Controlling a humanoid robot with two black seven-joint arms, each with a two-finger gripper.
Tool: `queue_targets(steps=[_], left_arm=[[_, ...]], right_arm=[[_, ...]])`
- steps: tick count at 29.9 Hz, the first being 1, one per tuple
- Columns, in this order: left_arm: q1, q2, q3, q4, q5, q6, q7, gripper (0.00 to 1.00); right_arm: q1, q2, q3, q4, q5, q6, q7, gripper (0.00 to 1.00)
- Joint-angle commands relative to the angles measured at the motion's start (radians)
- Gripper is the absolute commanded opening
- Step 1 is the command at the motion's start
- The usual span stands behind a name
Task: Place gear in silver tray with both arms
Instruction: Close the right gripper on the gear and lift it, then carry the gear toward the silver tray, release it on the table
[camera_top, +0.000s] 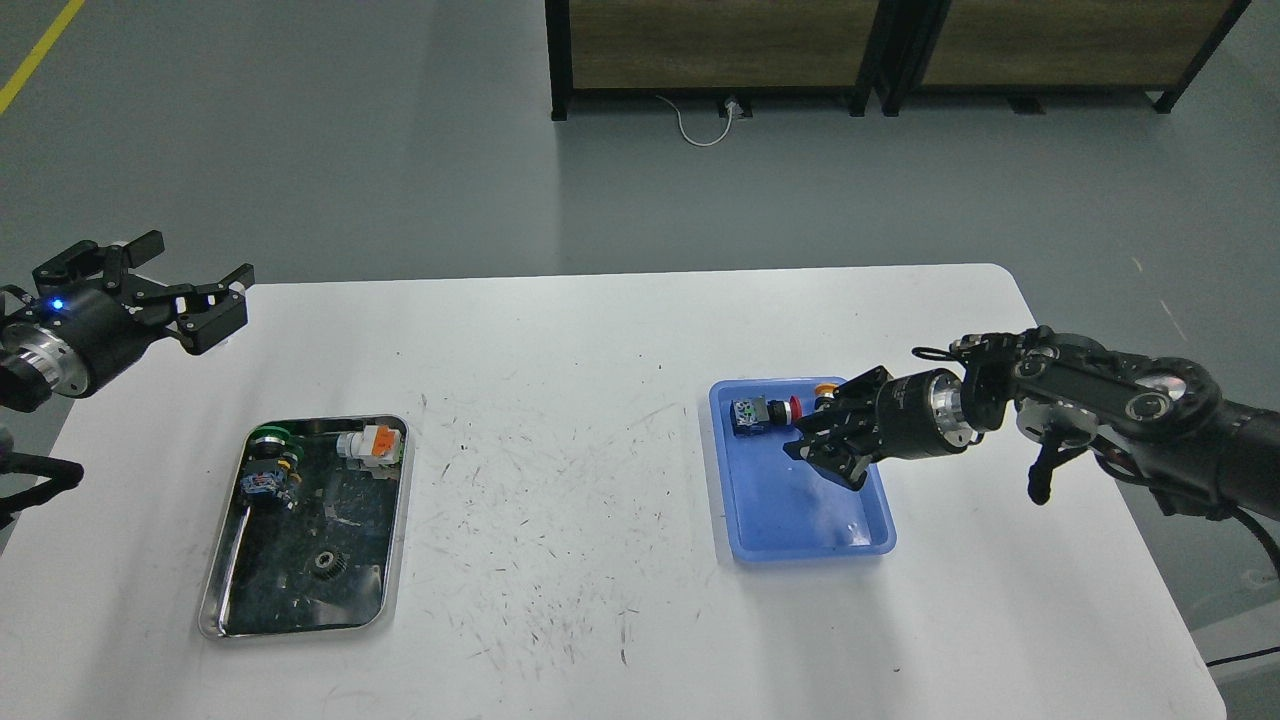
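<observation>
**Gear seated in silver tray; right arm working in blue tray**

Gear (326, 563): small, dark, toothed, lying flat on the mirror-like bottom of the silver tray (232, 553), in its near half. Judged as already delivered, since it rests free with nothing touching it.

Same tray, far end: a green-capped component (270, 437) at the far-left corner, a blue-and-black part (266, 483) just beside it, and a white-and-orange switch block (368, 444) at the far-right corner. Near-left area of the tray bottom is bare, so room remains for more parts.

Left gripper (190, 292): fingers spread, holding nothing, hovering above the far-left table edge, well apart from the tray. Likely parked clear so the tray stays reachable.

White table (560, 480): scuffed, with an open stretch between the two trays; no obstacle on the crossing path.

Blue tray (850, 545), right side: a black switch with a red button (762, 413) lies at its far end. Right gripper (822, 432) is lowered inside, just beside that switch; its fingers look parted around nothing certain, but the view is dark and I cannot tell. The raised blue rim sits close to the wrist, so lift-out should go upward first.
</observation>
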Motion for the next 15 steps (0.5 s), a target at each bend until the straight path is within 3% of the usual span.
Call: queue_targets(steps=[1, 10, 15], left_arm=[[0.001, -0.004, 0.002, 0.002, 0.001, 0.006, 0.000, 0.97], [-0.014, -0.010, 0.000, 0.006, 0.000, 0.014, 0.020, 0.97], [-0.017, -0.011, 0.002, 0.005, 0.000, 0.025, 0.020, 0.97]], right_arm=[[0.025, 0.131, -0.015, -0.011, 0.001, -0.007, -0.002, 0.23], [0.055, 0.441, -0.115, -0.160, -0.001, -0.006, -0.002, 0.23], [0.054, 0.507, -0.130, -0.218, -0.005, -0.004, 0.000, 0.26]])
